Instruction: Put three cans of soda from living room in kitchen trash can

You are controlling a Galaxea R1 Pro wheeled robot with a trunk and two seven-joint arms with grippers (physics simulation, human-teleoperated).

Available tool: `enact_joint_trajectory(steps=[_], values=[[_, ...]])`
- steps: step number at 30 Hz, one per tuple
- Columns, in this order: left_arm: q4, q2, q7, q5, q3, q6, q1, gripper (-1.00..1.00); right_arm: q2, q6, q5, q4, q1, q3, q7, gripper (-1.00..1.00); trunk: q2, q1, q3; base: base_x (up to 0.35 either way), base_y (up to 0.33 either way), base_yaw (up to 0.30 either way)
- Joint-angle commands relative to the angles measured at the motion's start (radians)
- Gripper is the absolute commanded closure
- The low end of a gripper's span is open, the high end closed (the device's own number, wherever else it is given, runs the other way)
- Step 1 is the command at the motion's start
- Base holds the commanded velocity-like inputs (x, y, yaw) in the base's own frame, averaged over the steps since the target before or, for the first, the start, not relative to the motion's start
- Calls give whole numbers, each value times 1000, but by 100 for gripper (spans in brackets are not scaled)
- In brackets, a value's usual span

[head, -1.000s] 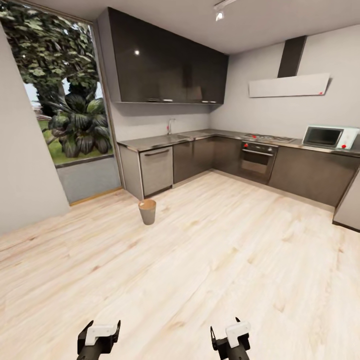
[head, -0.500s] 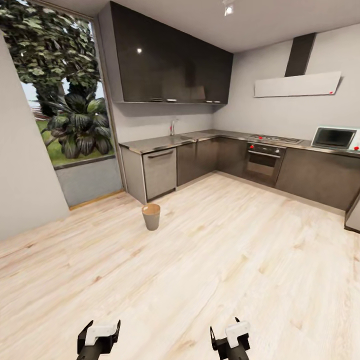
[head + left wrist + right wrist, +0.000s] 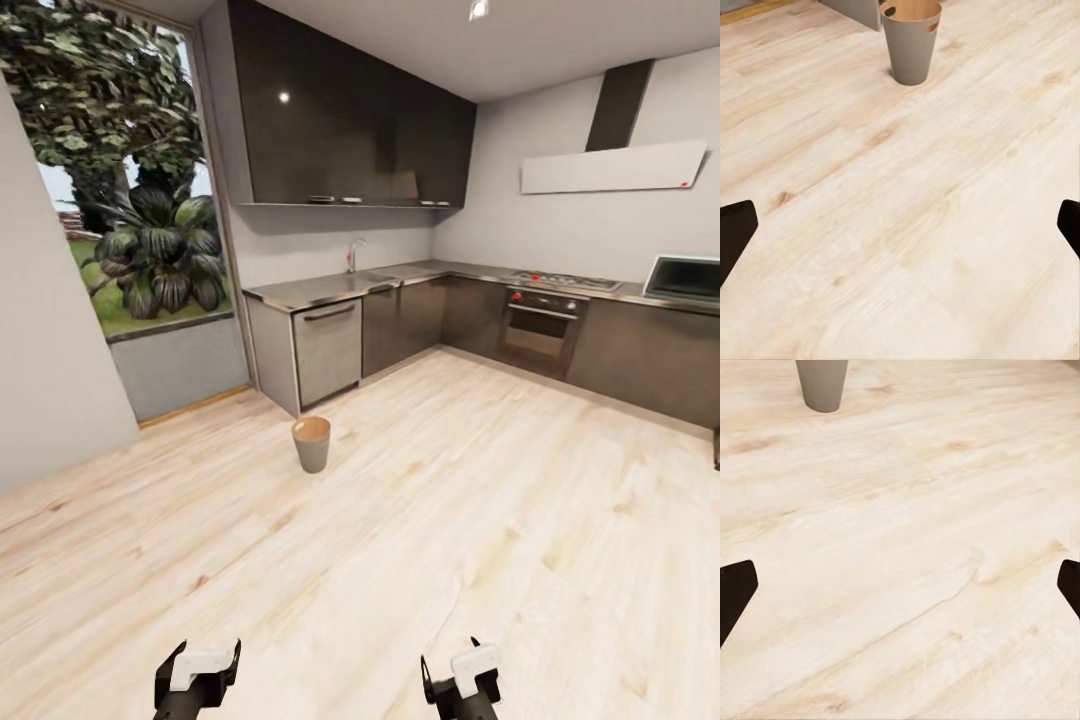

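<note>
Head view has the trash can (image 3: 312,443) on the floor just before the steel-fronted cabinets (image 3: 325,350); both grippers (image 3: 198,668) (image 3: 461,672) gape empty, no soda cans visible, but drive on to the trash can first.

One trash can (image 3: 312,443), grey with a brown inside, standing alone on the light wood floor (image 3: 420,520). Two grippers: left gripper (image 3: 198,668) and right gripper (image 3: 461,672), each with two dark fingers spread wide, nothing between them. One sink tap (image 3: 352,254) on one L-shaped steel countertop (image 3: 330,287). One oven (image 3: 540,330) under one hob (image 3: 560,280). One microwave (image 3: 685,280), cut off by the frame edge. One extractor hood (image 3: 612,165). One big window (image 3: 130,220). One ceiling spotlight (image 3: 479,9). No exact count possible for cabinet doors.
</note>
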Motion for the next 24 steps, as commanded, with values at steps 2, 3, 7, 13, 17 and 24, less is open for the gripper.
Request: enact_joint_trajectory(steps=[2,3,7,13,17,24], values=[[0,0,-1,0,0,0,0,-100,1,0,1,14,0,0,0,-100,0,0,0,265,191,0],[0,0,-1,0,0,0,0,-100,2,0,3,38,0,-1,0,-100,0,0,0,265,191,0],[3,0,-1,0,0,0,0,-100,2,0,4,60,0,-1,0,-100,0,0,0,265,191,0],[23,0,-1,0,-2,0,0,-100,2,0,3,66,0,-1,0,-100,0,0,0,265,191,0],[36,0,-2,0,-4,0,0,-100,2,0,2,67,0,-1,0,-100,0,0,0,265,191,0],[46,0,-2,0,-4,0,0,-100,2,0,2,69,0,-2,0,-100,0,0,0,265,191,0]])
